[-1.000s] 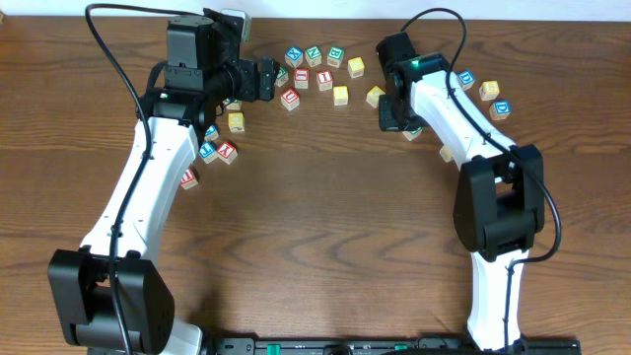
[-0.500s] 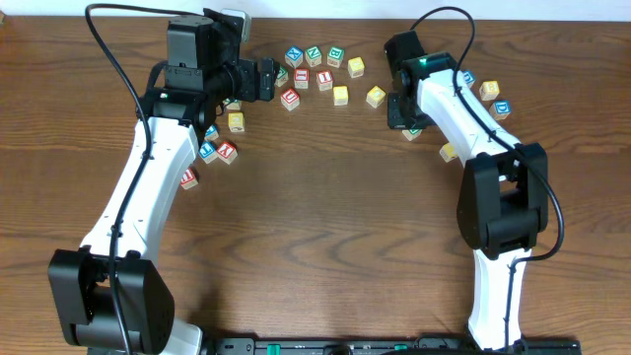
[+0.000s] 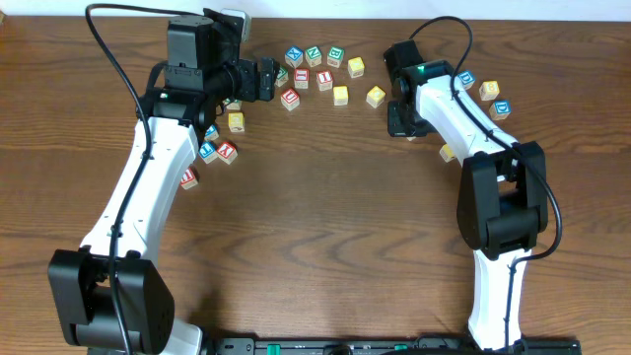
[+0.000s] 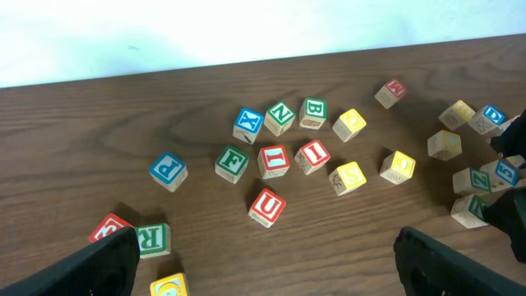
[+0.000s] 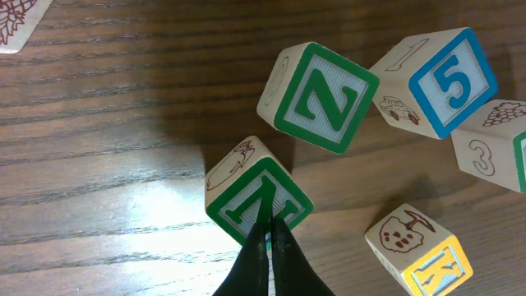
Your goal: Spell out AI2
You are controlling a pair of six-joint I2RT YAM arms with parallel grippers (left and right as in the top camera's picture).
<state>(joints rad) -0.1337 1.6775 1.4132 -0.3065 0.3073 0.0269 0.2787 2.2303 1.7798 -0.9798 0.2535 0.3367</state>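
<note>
Currently the left gripper (image 3: pixel 268 81) sits at the left end of the cube scatter, along the back edge of the desk (image 3: pixel 325 227).

Left wrist view resolves what overhead leaves too small:
- Jaws stand wide apart, with nothing between them.
- Faces read blue P cube (image 4: pixel 168 170), green F cube (image 4: pixel 232 162), then the red I cube (image 4: pixel 274 160), white-faced, just beside the F.
- A second red-edged cube (image 4: pixel 312 155) lies tilted just right of the I; a red U cube (image 4: pixel 267 205) lies nearer the camera.
- Blue-edged cubes at far right include a D. A and 2 cannot be picked out in any view.

Room: in the overhead view, bare dark wood grain spans the desk between the arms, in front of the scatter.

Right wrist view only:
- The right gripper (image 5: pixel 268 226) has its jaws pressed together, tips over the face of a green-edged cube (image 5: pixel 246 193). Contact cannot be told.
- A green Z cube (image 5: pixel 326 97) lies just beyond, with a blue 5 cube (image 5: pixel 452 80) beside it.
- The cubes are pale wood, square-cornered, with line drawings on their side faces.
</note>
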